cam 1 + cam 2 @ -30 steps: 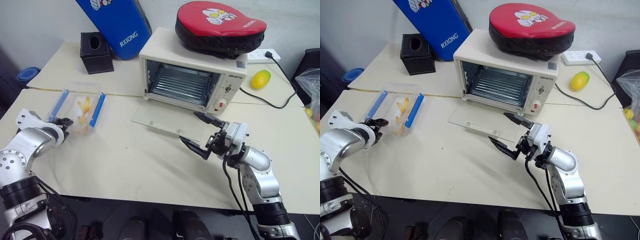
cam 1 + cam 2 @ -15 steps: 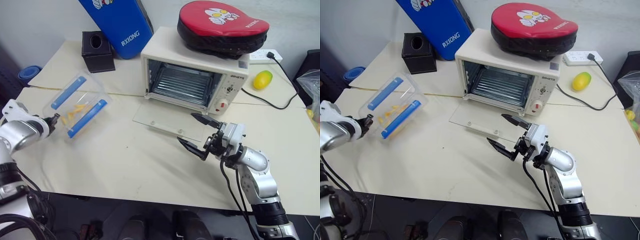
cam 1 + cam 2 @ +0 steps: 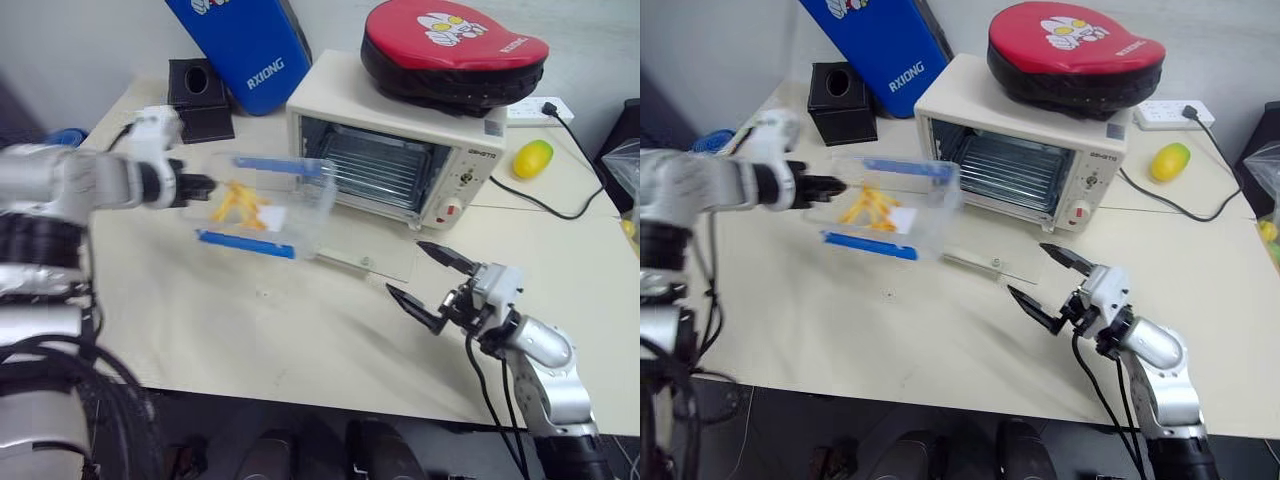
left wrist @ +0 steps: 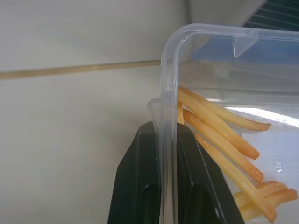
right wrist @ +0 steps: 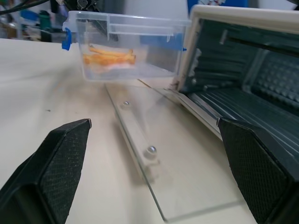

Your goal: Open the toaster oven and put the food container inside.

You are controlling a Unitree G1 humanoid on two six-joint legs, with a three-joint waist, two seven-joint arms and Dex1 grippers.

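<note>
The food container [image 3: 265, 205], a clear box with blue clips and yellow-orange strips inside, hangs about level, open side up, above the table, just left of the toaster oven [image 3: 400, 150]. My left gripper [image 3: 197, 186] is shut on its left wall. In the left wrist view both black fingers [image 4: 140, 177] clamp that clear wall [image 4: 168, 93]. The cream oven's glass door [image 3: 375, 255] lies flat open, with the wire rack visible inside. My right gripper [image 3: 405, 268] stands open in front of the door, nothing between its fingers [image 5: 56, 163].
A red pad [image 3: 455, 50] lies on top of the oven. A black tissue box [image 3: 195, 85] and a blue pad [image 3: 250, 40] stand behind the container. A yellow fruit [image 3: 528, 158], a power strip [image 3: 540, 108] and its cable sit right of the oven.
My left gripper closed on the container, lifted it off the table and carried it right toward the oven, swinging it round but keeping it about upright. The right gripper drifted slightly right, still open.
</note>
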